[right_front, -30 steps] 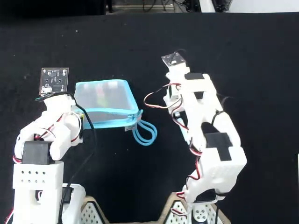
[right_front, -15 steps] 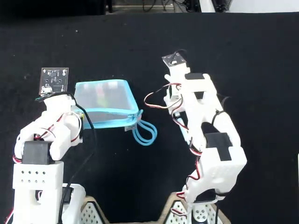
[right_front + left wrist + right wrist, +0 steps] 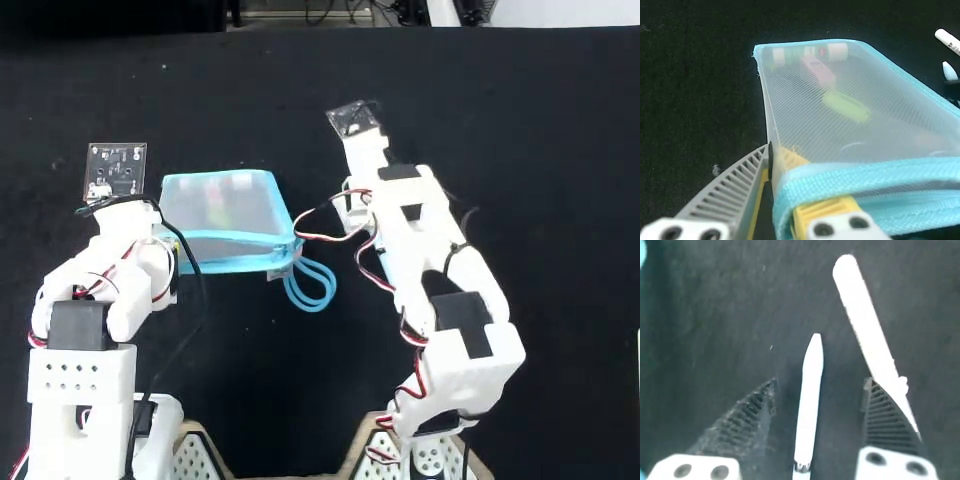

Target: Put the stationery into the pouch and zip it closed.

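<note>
Black table (image 3: 520,120); left fingers (image 3: 730,200) clamp the pouch (image 3: 850,120); right fingers (image 3: 740,425), spread astride a white pen (image 3: 809,405), have swung nearer it.

A black cloth worktop (image 3: 560,150) spreads across nearly the whole high view, matte and evenly lit, without hard shadows. Seen close in the wrist views, the fabric carries a few pale specks of lint (image 3: 715,169). Along the top edge of the high view the cloth ends and a narrow strip of the room shows. There is a dark block (image 3: 110,15) at the upper left and a pale surface (image 3: 290,14) at top centre with dark cables (image 3: 330,10) looped over it. A white shape (image 3: 570,10) sits in the upper right corner.
</note>
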{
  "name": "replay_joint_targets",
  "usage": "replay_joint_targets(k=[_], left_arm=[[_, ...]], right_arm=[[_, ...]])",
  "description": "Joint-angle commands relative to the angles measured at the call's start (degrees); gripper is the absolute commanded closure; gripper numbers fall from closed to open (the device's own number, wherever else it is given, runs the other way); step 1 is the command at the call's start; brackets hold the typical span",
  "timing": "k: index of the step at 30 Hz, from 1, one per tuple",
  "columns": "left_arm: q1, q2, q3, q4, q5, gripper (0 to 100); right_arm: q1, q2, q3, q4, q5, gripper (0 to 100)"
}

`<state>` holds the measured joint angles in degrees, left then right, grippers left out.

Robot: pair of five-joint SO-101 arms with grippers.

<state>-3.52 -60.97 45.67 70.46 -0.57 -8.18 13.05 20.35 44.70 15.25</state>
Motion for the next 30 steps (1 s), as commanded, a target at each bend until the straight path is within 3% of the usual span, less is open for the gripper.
replay_joint_targets(k=[1, 5, 8, 10, 13, 21, 30], left_arm=[[0.2, -0.4, -0.3, -0.7, -0.4, 97], [0.2, -0.4, -0.3, -0.6, -0.4, 97], [0.2, -0.4, -0.2, -0.6, -0.4, 97], [0.2, -0.4, -0.2, -0.6, -0.4, 97], [0.2, -0.4, -0.2, -0.6, -0.4, 97], [0.2, -0.4, -0.2, -0.8, -0.4, 97], [0.2, -0.4, -0.2, -0.8, -0.4, 97]], right_arm=[[-0.3, 0.8, -0.4, -4.7, 0.4, 75.0], [-0.1, 5.2, -2.1, -7.1, 4.5, 75.4], [-0.2, 7.7, -5.3, -3.2, 5.6, 75.9], [-0.1, 8.7, -8.1, 1.1, 5.6, 81.9], [1.3, 9.3, -10.6, 4.2, 5.1, 99.6], [6.7, 2.0, -10.6, 14.4, 5.1, 98.8], [6.4, 4.6, -12.4, 19.6, 5.2, 98.5]])
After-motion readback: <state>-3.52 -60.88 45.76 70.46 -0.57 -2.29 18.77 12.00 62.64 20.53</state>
